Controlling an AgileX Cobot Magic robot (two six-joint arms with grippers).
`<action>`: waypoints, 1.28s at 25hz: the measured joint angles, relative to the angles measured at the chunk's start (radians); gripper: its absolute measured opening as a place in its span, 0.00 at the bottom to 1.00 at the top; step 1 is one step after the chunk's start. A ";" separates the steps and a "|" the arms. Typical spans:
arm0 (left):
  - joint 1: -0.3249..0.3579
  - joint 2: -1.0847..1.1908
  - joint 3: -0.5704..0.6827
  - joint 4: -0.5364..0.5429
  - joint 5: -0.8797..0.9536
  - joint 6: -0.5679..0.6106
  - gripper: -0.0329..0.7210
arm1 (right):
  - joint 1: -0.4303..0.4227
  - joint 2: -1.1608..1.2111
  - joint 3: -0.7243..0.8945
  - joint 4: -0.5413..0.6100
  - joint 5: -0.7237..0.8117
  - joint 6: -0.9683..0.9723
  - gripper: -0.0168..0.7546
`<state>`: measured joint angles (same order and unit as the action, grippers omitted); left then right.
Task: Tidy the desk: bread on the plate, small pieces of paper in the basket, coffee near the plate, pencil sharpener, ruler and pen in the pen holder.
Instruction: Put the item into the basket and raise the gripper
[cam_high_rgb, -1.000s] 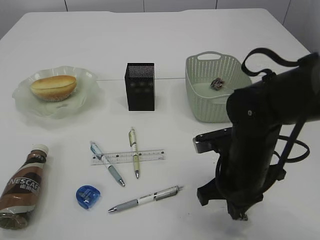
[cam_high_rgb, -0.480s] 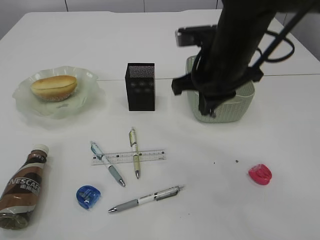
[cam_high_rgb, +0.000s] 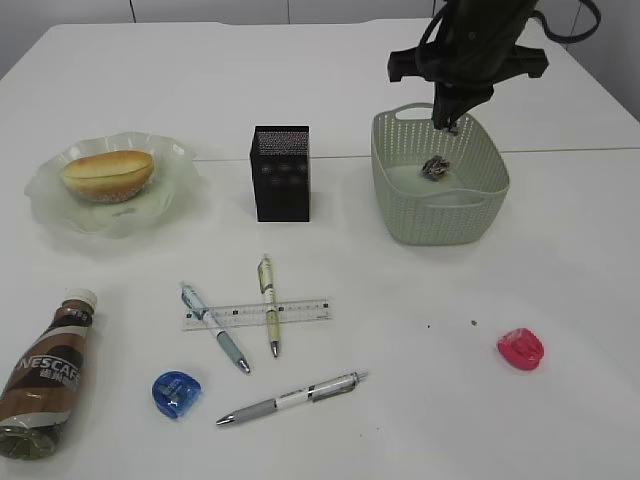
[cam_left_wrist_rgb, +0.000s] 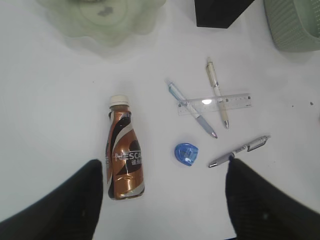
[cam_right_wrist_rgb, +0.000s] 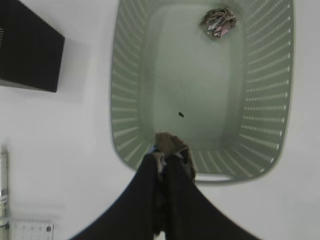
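Right hand (cam_right_wrist_rgb: 167, 150) is pinched shut on a paper scrap (cam_right_wrist_rgb: 170, 143), hanging right over the near rim of the basket (cam_high_rgb: 400, 200), so the drop is straight down. Another wad (cam_high_rgb: 434, 167) sits inside already. Left hand (cam_left_wrist_rgb: 162, 200) is wide open above the coffee bottle (cam_left_wrist_rgb: 123, 150).
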<state>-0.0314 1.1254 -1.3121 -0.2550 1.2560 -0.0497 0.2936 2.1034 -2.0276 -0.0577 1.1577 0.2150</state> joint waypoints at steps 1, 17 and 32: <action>0.000 0.000 0.000 0.000 0.000 0.000 0.79 | -0.009 0.022 -0.015 0.000 -0.012 0.000 0.01; 0.000 0.000 0.000 0.000 0.000 0.000 0.79 | -0.026 0.220 -0.087 -0.055 -0.135 -0.037 0.53; 0.000 0.004 0.000 -0.002 0.000 -0.017 0.79 | -0.030 0.193 -0.207 0.045 0.077 -0.054 0.42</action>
<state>-0.0314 1.1294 -1.3121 -0.2568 1.2560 -0.0670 0.2635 2.2962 -2.2341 -0.0131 1.2352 0.1612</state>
